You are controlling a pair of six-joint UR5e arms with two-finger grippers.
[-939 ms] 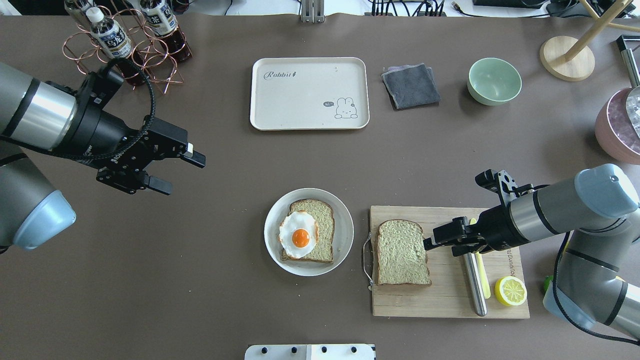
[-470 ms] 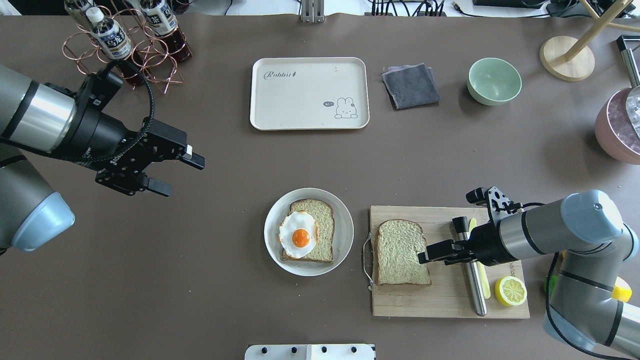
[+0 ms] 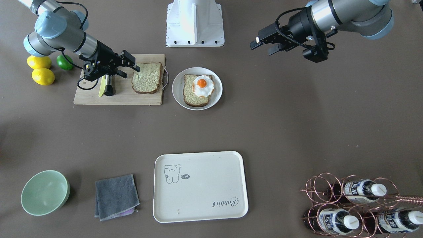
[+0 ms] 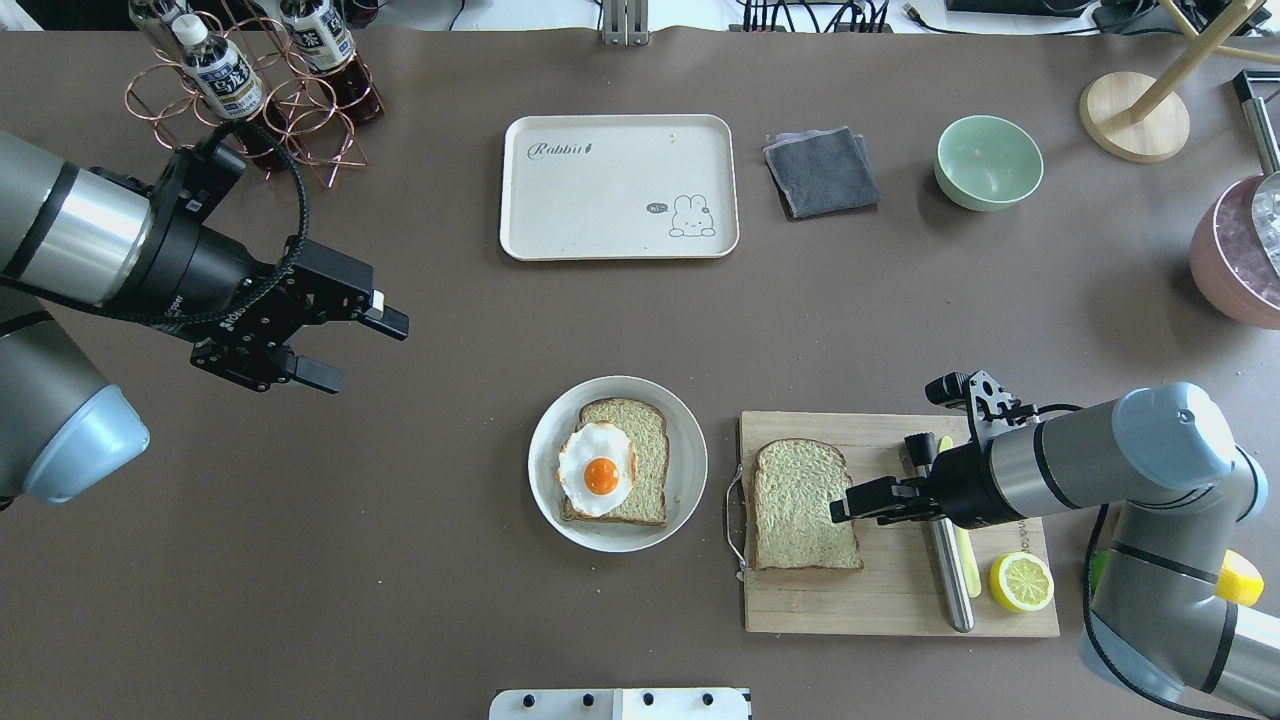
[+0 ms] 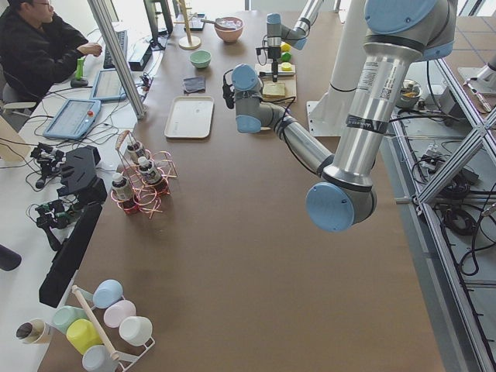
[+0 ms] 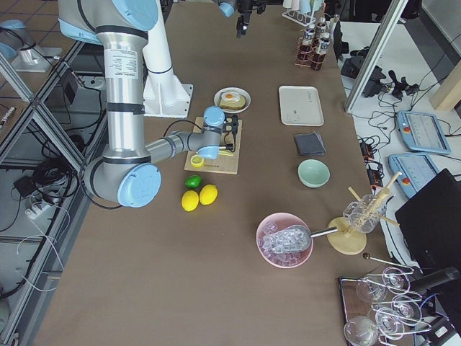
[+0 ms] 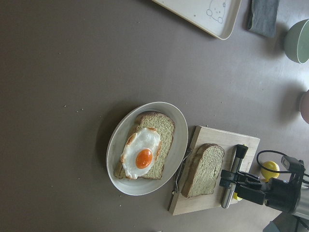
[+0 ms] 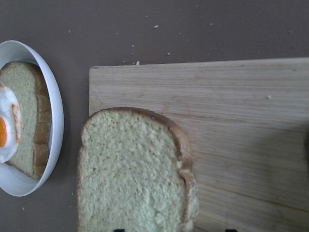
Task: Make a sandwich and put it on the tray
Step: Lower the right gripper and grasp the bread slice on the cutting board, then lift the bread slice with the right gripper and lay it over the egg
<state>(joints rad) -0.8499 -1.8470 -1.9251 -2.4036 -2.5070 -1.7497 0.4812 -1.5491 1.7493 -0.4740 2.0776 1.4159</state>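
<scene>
The step in hand looks to be the pick-up of the top slice. In the lower right of the overhead view the right gripper (image 4: 845, 504) sits low, its arm entering from the right edge. Its two black fingers are apart and hold nothing, their tips at the right-hand crust of the loose square slice of pale tan bread (image 4: 800, 505). That slice lies flat on the rectangular wooden cutting board (image 4: 890, 600). The right wrist view shows one tip on either side of that crust edge. Whether they touch the bread or hang just above it I cannot tell from these angles.

Just left of the board, low in the centre of the frame, the round white plate (image 4: 698, 465) carries the second slice of tan bread (image 4: 650, 445). The white fried egg with an orange yolk (image 4: 597, 470) lies on the left half of that slice. So the sandwich is unassembled, in two parts side by side. The large cream-white rectangular plastic tray (image 4: 620, 190) sits well apart at the upper centre, with no food on it. The left gripper (image 4: 358, 350) hangs at the middle left, fingers spread and empty, well apart from the plate.

The next move, as I judge it, is to close on the crust edge and lift. The slice then goes leftward over the plate, to be laid squarely on the egg. Held by one edge, it may droop or tear, so a firm, level grip matters. The steel muddler and the yellow knife lie on the board under the wrist and are best left undisturbed.
</scene>
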